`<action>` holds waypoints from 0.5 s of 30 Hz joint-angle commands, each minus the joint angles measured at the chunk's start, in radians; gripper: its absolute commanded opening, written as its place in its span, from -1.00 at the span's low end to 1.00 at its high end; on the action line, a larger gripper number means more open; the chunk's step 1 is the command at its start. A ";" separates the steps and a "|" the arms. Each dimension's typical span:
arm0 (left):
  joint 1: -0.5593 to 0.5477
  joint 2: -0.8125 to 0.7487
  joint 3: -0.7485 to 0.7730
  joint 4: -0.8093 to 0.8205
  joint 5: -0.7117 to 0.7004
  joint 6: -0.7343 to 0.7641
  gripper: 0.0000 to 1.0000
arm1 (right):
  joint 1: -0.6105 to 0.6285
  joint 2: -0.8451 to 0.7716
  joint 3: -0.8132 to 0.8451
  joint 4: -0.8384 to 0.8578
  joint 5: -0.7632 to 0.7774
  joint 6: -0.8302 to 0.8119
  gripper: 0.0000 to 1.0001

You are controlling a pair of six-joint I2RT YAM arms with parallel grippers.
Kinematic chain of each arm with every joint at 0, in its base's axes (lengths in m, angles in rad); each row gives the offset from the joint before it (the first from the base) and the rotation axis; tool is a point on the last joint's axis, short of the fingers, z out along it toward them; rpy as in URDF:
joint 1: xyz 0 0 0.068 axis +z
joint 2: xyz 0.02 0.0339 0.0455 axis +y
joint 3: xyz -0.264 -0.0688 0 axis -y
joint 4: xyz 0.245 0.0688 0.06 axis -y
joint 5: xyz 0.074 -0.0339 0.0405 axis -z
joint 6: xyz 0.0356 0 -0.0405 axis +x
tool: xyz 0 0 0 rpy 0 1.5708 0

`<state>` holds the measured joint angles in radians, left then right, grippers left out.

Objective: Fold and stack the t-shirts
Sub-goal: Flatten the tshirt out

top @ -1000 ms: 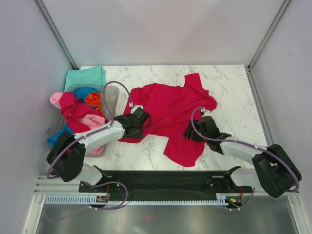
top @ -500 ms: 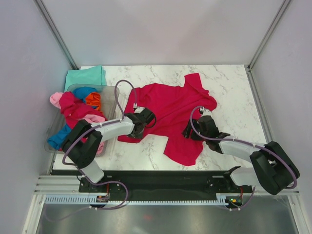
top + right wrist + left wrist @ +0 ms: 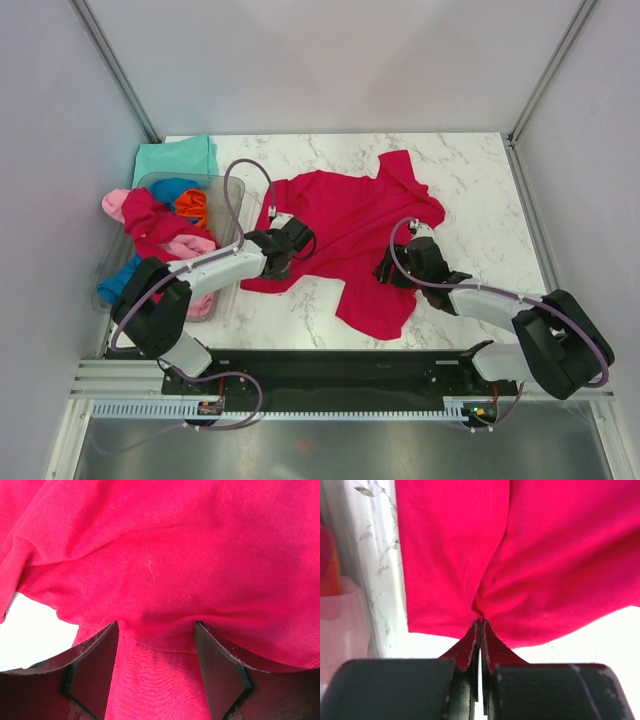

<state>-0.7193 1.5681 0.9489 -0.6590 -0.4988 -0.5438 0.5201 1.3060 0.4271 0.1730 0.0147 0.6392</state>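
A large crimson-red t-shirt [image 3: 350, 225] lies spread and wrinkled on the marble table. My left gripper [image 3: 290, 243] is shut on its left edge; in the left wrist view the jaws [image 3: 480, 624] pinch a bunched fold of the red cloth [image 3: 535, 565]. My right gripper [image 3: 393, 268] is open and rests on the shirt's right side; the right wrist view shows a raised fold of red cloth [image 3: 160, 570] between its spread fingers [image 3: 100, 652]. A mint-teal shirt [image 3: 175, 157] lies at the back left. Pink [image 3: 117, 203], blue [image 3: 172, 187] and orange [image 3: 192, 206] shirts sit in the bin.
A clear plastic bin [image 3: 230, 192] stands at the table's left edge, with a dark red cloth [image 3: 150, 222] draped over its contents. White walls enclose the table on three sides. Bare marble [image 3: 480, 190] shows to the right of the red shirt and at the back.
My left arm's elbow has swung and its gripper has shifted slightly and closed, now pinching the shirt's left edge. The right gripper has hardly moved.
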 commanded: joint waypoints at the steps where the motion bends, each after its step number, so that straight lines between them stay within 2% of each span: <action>1: 0.003 -0.063 0.031 -0.019 -0.015 0.007 -0.96 | 0.001 0.013 -0.013 -0.064 -0.009 -0.006 0.41; 4: 0.015 -0.117 0.050 -0.039 0.049 0.025 -0.96 | 0.004 -0.025 0.025 -0.156 0.014 -0.030 0.40; 6: 0.030 -0.177 0.057 -0.059 0.121 0.047 -0.96 | 0.004 -0.130 0.045 -0.298 0.104 -0.013 0.43; 8: 0.044 -0.218 0.060 -0.074 0.161 0.057 -0.96 | 0.006 -0.235 0.053 -0.407 0.187 0.045 0.50; 9: 0.050 -0.271 0.057 -0.086 0.189 0.059 -0.96 | 0.006 -0.340 0.053 -0.490 0.223 0.071 0.60; 11: 0.076 -0.325 0.047 -0.096 0.219 0.068 -0.96 | 0.006 -0.424 0.071 -0.576 0.237 0.169 0.63; 12: 0.089 -0.350 0.042 -0.099 0.253 0.071 -0.96 | 0.009 -0.468 0.079 -0.680 0.249 0.204 0.64; 15: 0.139 -0.443 0.022 -0.106 0.307 0.087 -0.96 | 0.050 -0.513 0.079 -0.825 0.251 0.309 0.60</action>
<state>-0.6201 1.2037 0.9642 -0.7368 -0.2878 -0.5037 0.5362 0.8249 0.4862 -0.3927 0.2062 0.7963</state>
